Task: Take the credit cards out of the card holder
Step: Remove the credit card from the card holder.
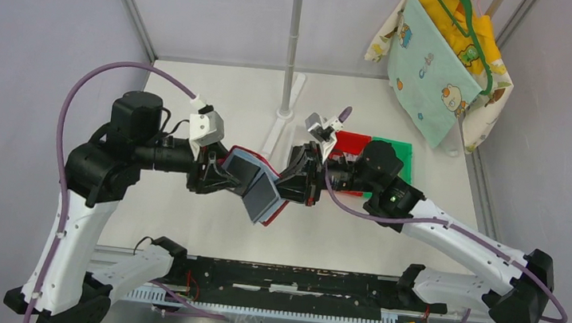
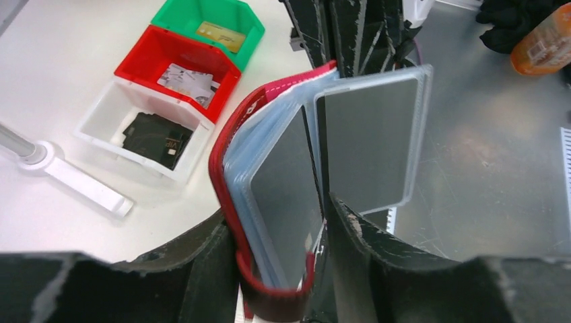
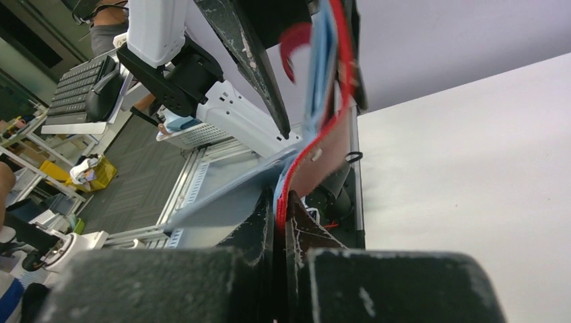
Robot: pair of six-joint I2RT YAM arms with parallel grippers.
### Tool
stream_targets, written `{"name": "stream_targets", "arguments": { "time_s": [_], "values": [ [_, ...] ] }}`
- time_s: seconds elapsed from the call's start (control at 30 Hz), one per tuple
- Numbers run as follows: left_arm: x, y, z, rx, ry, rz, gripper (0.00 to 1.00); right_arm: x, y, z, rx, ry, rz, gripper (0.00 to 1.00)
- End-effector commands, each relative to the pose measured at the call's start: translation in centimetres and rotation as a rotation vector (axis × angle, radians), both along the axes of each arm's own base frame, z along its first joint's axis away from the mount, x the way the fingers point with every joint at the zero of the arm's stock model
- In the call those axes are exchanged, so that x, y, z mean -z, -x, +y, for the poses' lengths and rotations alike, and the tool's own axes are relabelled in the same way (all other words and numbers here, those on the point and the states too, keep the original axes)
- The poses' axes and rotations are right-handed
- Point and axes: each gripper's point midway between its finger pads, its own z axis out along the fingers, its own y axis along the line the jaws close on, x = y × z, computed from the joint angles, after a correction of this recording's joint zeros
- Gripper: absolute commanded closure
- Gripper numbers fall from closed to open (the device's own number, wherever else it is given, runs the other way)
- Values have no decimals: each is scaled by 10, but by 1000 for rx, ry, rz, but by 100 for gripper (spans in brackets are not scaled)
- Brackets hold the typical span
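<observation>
One glossy red folding card holder (image 2: 225, 161) hangs above the table (image 1: 180, 222) between two pincers. The right pincer (image 3: 281, 202) is clamped on its red cover. The left pincer (image 2: 279, 215) flanks its other end, though I cannot tell if it grips. Two grey cards (image 2: 367, 141) fan out inside.

Top view: right arm (image 1: 382, 172) covers the near parts of the red bin (image 1: 351, 142) and green bin (image 1: 398, 151). Left wrist view: card holder (image 2: 229, 168) runs off the bottom edge; orange bottle (image 2: 544, 42) cut by the top right corner; print on white slips (image 2: 190, 79) in the red bin illegible.
</observation>
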Motion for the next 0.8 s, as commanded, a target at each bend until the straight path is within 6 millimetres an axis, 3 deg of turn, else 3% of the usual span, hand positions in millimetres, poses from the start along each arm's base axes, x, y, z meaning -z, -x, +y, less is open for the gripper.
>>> {"name": "stream_targets", "arguments": {
  "time_s": [0.0,0.13,0.23,0.33,0.5,0.57,0.67,0.77],
  "values": [
    [-9,22,-2,93,34,-9,54,-45,0,-10,36,-147,-144,100],
    [-14,21,-4,91,50,-9,76,-42,0,-8,30,-136,-148,91],
    [-18,14,-3,49,53,-38,91,-39,1,-9,25,-128,-154,74],
    [-21,11,-1,31,53,-70,97,-35,-3,-11,49,-97,-180,54],
    [-19,11,2,30,28,-89,98,-32,-30,-22,206,28,-257,24],
    [-17,13,3,40,13,-87,98,-39,-42,-32,273,60,-297,17],
    [-11,16,4,60,-3,-75,98,-60,-51,-47,334,52,-352,10],
    [-5,18,4,77,-15,-64,98,-79,-47,-46,318,15,-381,7]
  ]
}}
